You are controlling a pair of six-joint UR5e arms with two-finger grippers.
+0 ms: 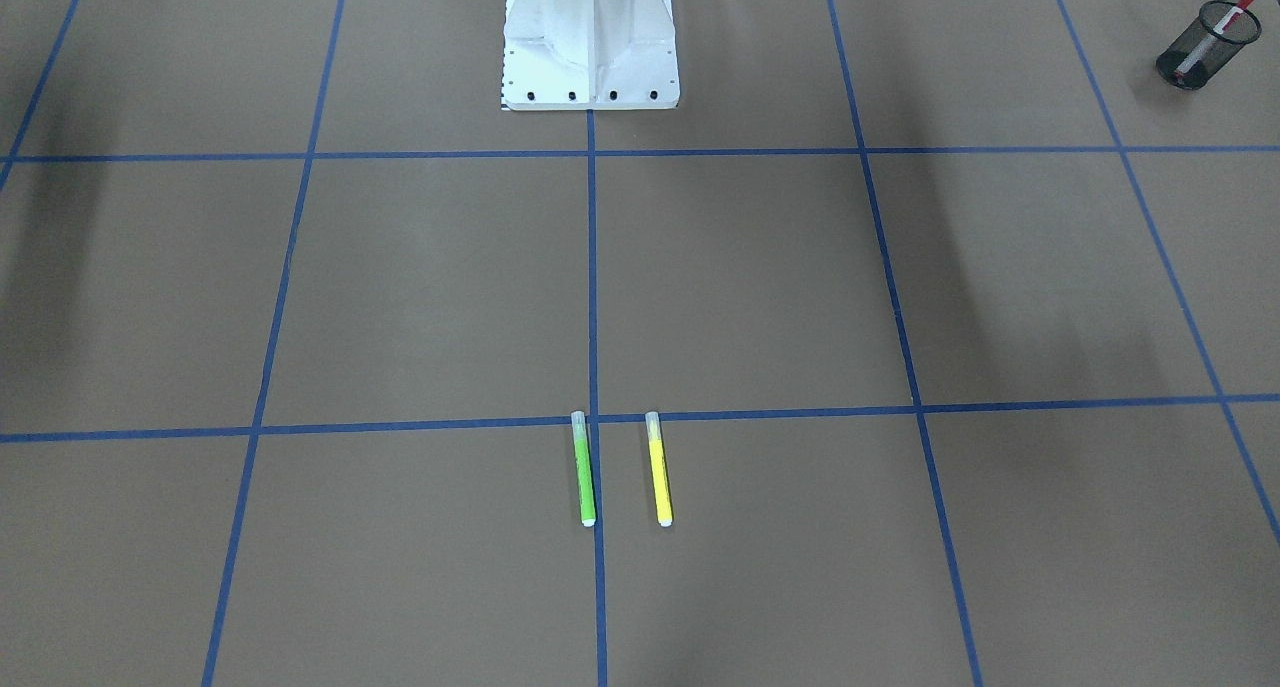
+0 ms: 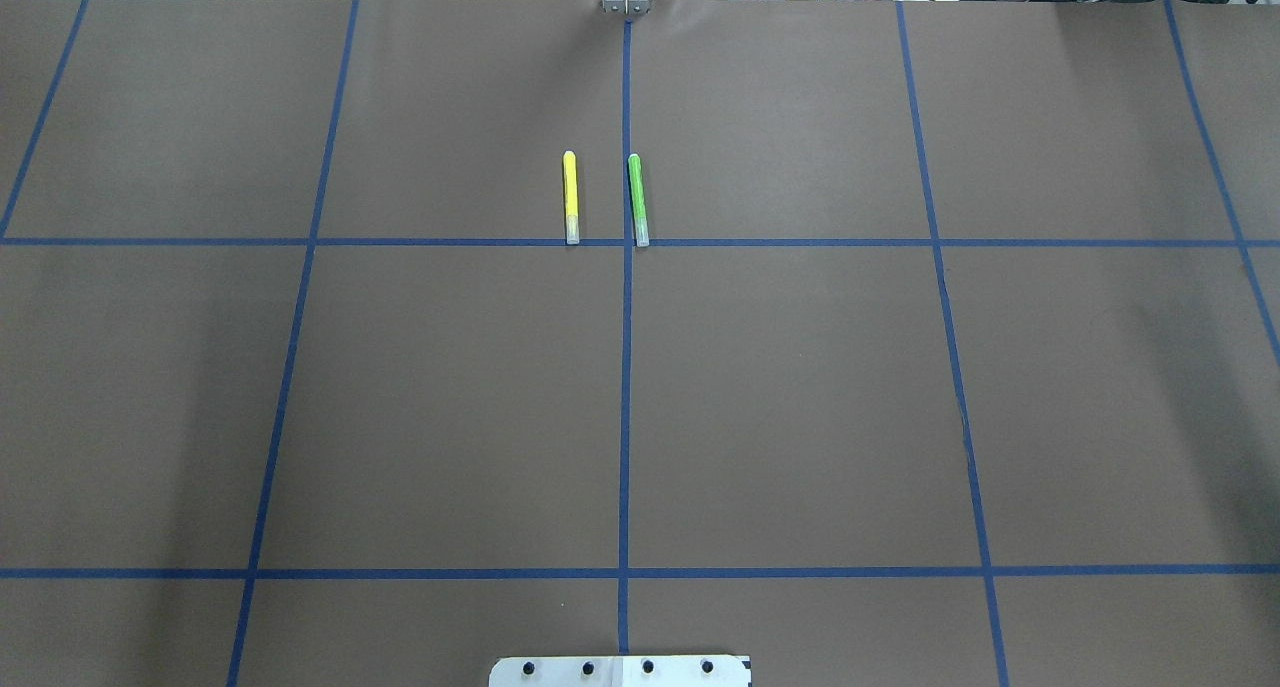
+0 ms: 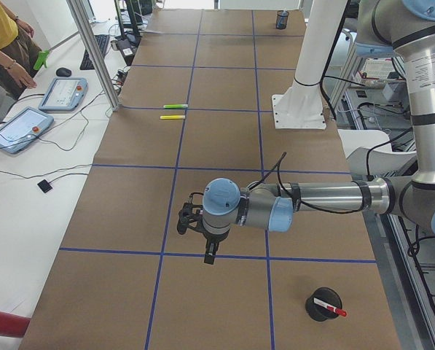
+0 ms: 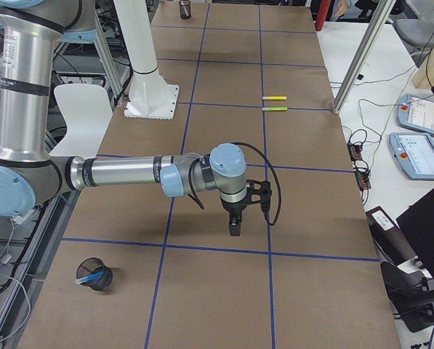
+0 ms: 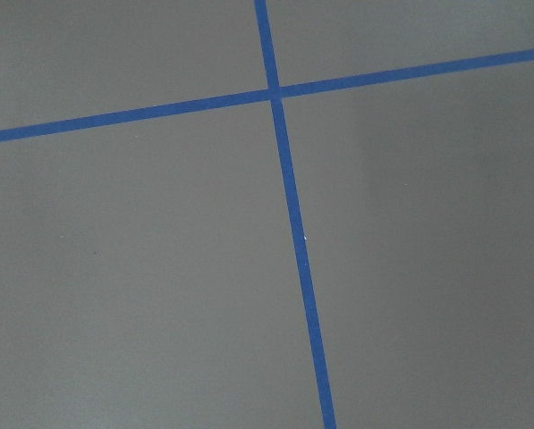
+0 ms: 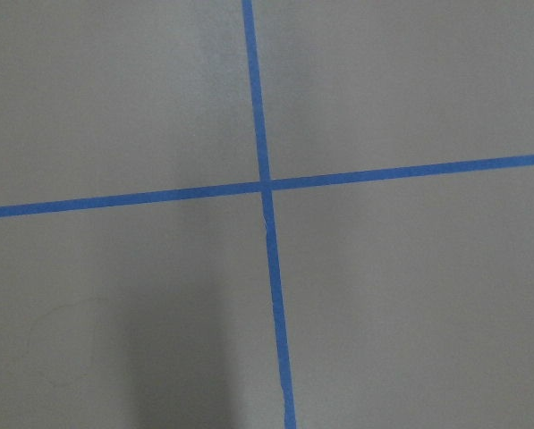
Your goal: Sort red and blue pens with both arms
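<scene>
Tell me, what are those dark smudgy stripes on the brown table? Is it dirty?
Probably shadows, not dirt. Exterior front-facing view: soft dark bands on the table at both sides. Overhead exterior view: fainter patches. Right wrist-mounted view: the lower left is darker. Side views: the left arm and right arm hang over the table, likely casting them.

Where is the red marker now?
The marker sits in the black mesh cup at the robot's far left, top right of the front-facing view.

Obstacles: green highlighter [image 1: 584,470] beside yellow highlighter [image 1: 658,470]
</scene>
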